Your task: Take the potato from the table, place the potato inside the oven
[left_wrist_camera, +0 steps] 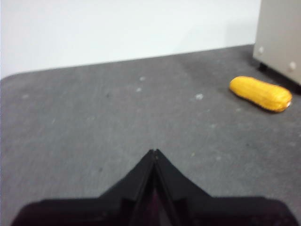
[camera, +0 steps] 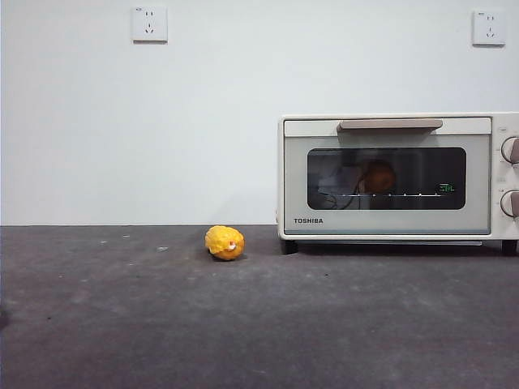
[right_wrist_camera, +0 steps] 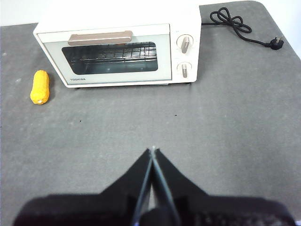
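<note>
Cream oven point(camera: 389, 174) — "TOSHIBA" lettering point(camera: 308, 220) — door shut

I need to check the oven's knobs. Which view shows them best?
The right wrist view: both knobs of the oven show whole, from above. The front view cuts them off at its edge; the left wrist view shows only an oven corner.

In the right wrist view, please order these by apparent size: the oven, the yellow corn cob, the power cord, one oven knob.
1. oven
2. power cord, though it lies farther away
3. corn cob
4. upper oven knob
</note>
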